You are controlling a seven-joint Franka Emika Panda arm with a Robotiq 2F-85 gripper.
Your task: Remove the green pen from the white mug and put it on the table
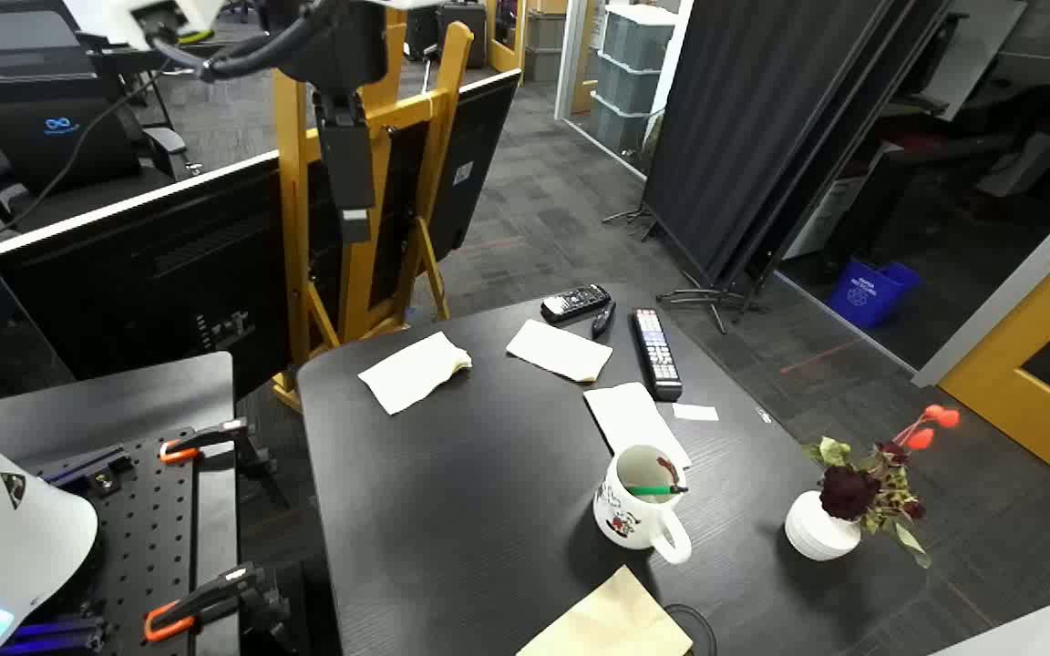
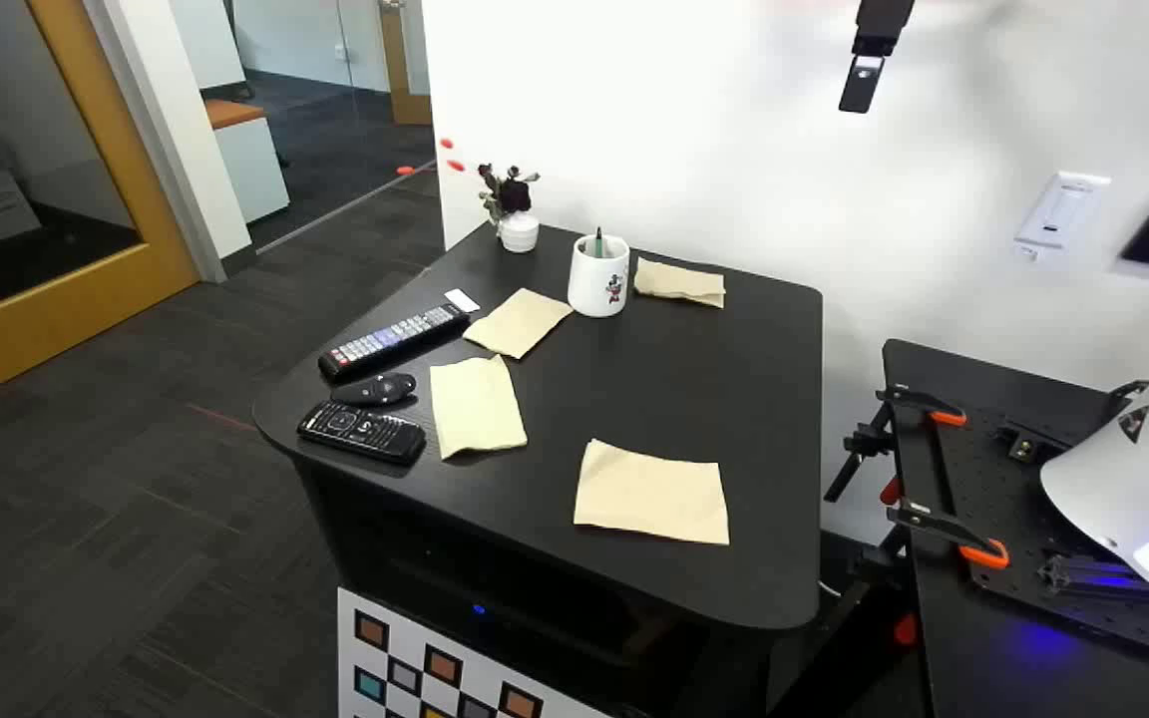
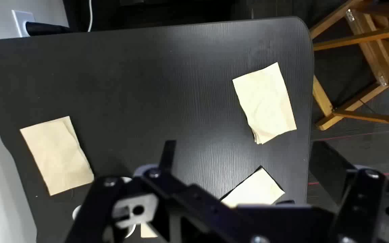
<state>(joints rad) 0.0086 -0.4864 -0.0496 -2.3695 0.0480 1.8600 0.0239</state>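
1. Standing far left in an exterior view: white robot base (image 1: 15,528) on a perforated plate (image 1: 156,524). Clamps (image 1: 218,594) at the plate's edge, presumably to stop it shifting.

2. Next, the gripper (image 1: 354,211), raised well above the table (image 1: 434,510), pointing down. Wrist view: fingers (image 3: 168,157) spread wide, holding nothing. Judgement: up high for room to line up; pick not begun.

3. Folded napkin (image 1: 411,369), flat near the table's edge. Too low to hinder the arm, but a poor landing spot, since the pen should go on the table itself.

4. Far end: short remote (image 1: 575,302), second napkin (image 1: 560,351), long remote (image 1: 657,351). Probably off the working path.

5. White mug (image 1: 630,528), upright, handle (image 1: 674,539) turned away from the base; that should leave the near side free of it. Green pen (image 1: 657,490) inside, tilted toward the handle side, dark end above the rim in both exterior views. Little sticks out, so the rim is likely the main obstacle; a low grasp could tip the mug. Third napkin (image 1: 625,415) just beside; touching or not, cannot tell. Wrist view: gripper linkage hides most of the mug.

6. Far right: white vase (image 1: 821,528) with flowers (image 1: 849,492), well apart from the mug. Stems spill sideways; worth avoiding.
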